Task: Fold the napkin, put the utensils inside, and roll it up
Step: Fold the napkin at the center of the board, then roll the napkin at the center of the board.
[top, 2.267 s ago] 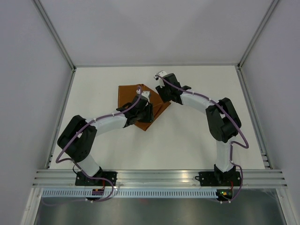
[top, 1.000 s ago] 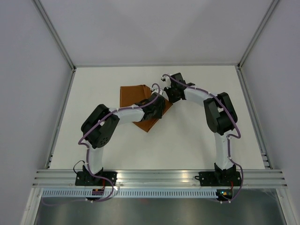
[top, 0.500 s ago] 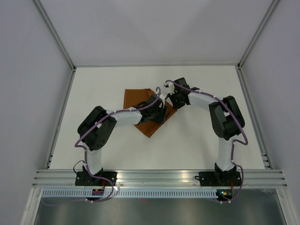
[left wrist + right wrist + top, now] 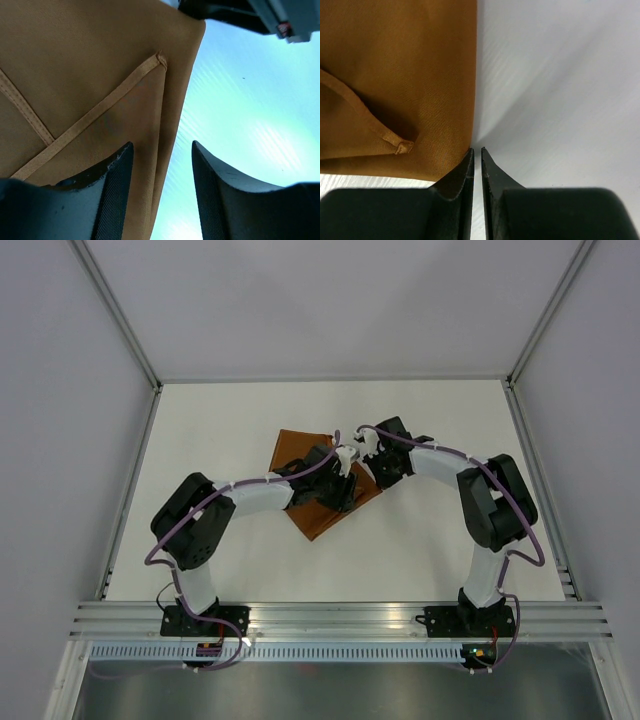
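The napkin (image 4: 312,515) lies folded flat on the white desk (image 4: 220,430), a little left of the middle, turned so that one corner points toward the arms' bases. Both arms reach in over its right side: the left arm (image 4: 255,490) stretches across the cloth from the left, and the right arm (image 4: 435,462) bends in from the right, so the two wrists sit close together above the napkin's right edge. The left jaws stand well apart and hold nothing. In the left wrist view one finger (image 4: 112,195) hangs over the cloth and the other over bare desk, with the napkin's edge running between them. A stitched hem (image 4: 100,112) crosses the top layer on a slant and ends at a small folded corner near that edge. Part of the right arm's dark end shows at the top of that view. The right jaws are closed to a thin slit, set right on the napkin's edge near its corner. The cloth's edge runs straight to the left finger's tip, and only bare desk shows in the slit, so they do not appear to pinch it, while one finger (image 4: 447,200) covers the cloth beside it.
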Robot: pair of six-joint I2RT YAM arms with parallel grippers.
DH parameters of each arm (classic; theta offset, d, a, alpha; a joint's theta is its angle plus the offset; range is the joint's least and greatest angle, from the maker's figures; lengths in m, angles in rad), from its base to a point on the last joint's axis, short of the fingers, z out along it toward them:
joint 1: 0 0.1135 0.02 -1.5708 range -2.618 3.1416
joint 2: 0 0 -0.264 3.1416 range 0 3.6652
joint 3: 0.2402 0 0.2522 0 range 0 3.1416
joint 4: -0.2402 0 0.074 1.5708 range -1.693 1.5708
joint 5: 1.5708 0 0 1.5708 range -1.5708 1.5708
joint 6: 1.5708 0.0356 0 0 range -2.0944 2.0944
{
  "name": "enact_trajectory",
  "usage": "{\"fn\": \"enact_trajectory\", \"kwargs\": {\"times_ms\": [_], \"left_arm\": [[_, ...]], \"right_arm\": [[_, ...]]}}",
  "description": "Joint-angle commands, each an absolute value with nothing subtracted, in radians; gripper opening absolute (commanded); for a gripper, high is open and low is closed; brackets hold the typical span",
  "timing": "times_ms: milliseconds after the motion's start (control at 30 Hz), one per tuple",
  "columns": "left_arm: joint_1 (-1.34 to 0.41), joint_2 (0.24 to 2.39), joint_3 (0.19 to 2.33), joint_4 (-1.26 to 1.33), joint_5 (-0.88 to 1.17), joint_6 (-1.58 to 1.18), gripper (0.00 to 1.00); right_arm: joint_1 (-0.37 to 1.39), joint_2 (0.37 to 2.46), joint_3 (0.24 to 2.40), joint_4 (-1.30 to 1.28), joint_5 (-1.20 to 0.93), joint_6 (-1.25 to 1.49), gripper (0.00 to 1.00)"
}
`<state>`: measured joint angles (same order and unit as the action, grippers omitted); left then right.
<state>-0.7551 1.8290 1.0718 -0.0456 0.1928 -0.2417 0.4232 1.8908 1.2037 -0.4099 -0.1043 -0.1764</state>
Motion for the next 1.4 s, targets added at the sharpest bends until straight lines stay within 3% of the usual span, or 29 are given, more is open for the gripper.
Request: {"fn": "enact_trajectory", "kwargs": {"times_ms": [0, 567, 900, 1067, 1233, 1367], "left_arm": [[-0.726, 1.757, 1.055, -0.006, 0.27, -0.196, 0.56], [-0.531, 1.431, 0.838, 0.114, 0.218, -0.379, 0.57], [-0.45, 1.269, 0.785, 0.035, 0.149, -0.451, 0.58], [-0.425, 1.192, 0.761, 0.021, 0.109, -0.485, 0.55], [-0.419, 1.131, 0.772, -0.044, 0.029, -0.529, 0.52], [-0.417, 1.059, 0.805, -0.103, -0.054, -0.541, 0.54]], "right_arm": [[0.446, 1.845, 1.166, -0.491, -0.126, -0.187, 0.15], [0.6, 1.907, 1.268, -0.554, -0.228, -0.149, 0.13], [0.601, 1.974, 1.385, -0.561, -0.327, -0.135, 0.13], [0.578, 1.909, 1.356, -0.534, -0.319, -0.161, 0.13], [0.523, 1.819, 1.322, -0.499, -0.354, -0.3, 0.21], [0.522, 1.723, 1.281, -0.5, -0.428, -0.544, 0.34]]}}
